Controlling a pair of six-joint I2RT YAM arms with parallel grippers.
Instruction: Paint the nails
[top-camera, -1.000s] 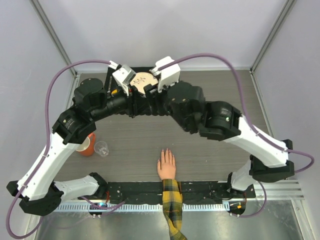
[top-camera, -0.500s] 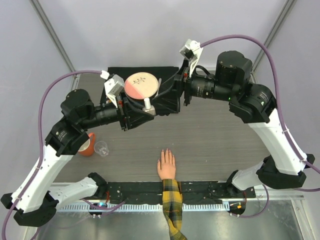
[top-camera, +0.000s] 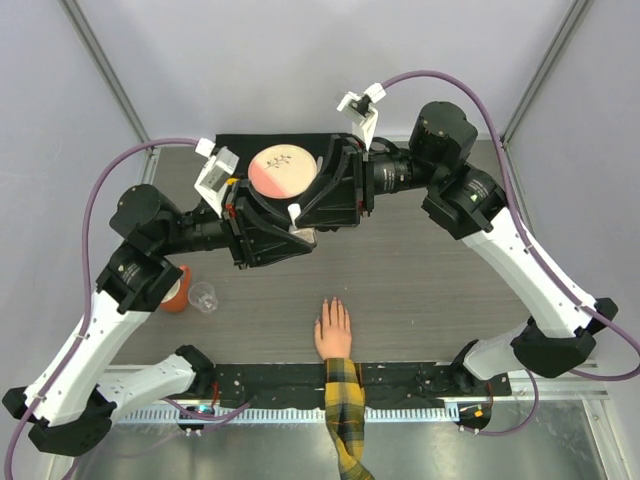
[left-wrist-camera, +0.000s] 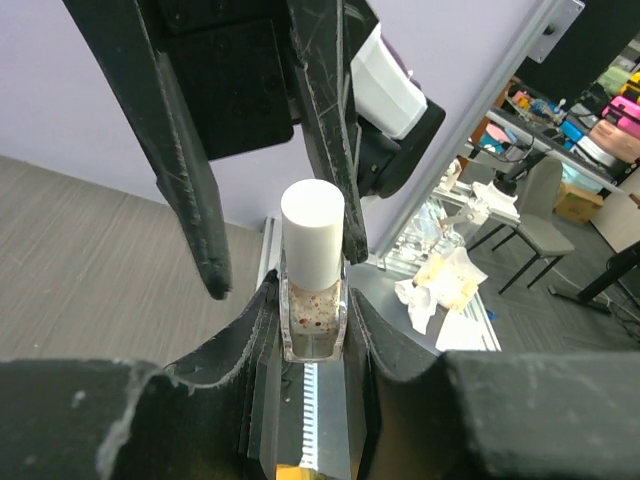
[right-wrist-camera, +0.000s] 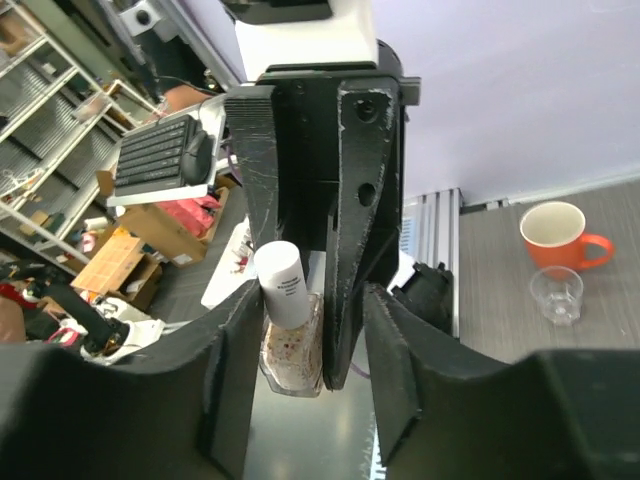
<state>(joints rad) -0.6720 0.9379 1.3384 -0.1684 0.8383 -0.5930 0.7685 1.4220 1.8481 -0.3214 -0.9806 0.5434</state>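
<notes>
Top view: the left gripper (top-camera: 292, 232) and right gripper (top-camera: 312, 208) are brought nose to nose over the far half of the table (top-camera: 430, 290). A small clear bottle (top-camera: 296, 212) is caught between them. The nails (top-camera: 331, 303) are found down at the near edge, tipping a flesh-coloured hand (top-camera: 333, 335) laid flat, with a plaid sleeve (top-camera: 343, 405) behind it, well apart from both grippers. An orange mug (top-camera: 176, 290) and a clear cup (top-camera: 204, 296) are parked on the left.

Left wrist view: the bottle is pinched tight between the left fingers (left-wrist-camera: 245, 345), and red flecks can be seen inside. The right gripper's fingers (left-wrist-camera: 190, 170) are spread around the white cap (left-wrist-camera: 312, 232), one just beside it and the other off it.

Right wrist view: same deal. The right fingers (right-wrist-camera: 228, 380) are held apart either side of the bottle, not gripping, while it's clamped by the left pair.
</notes>
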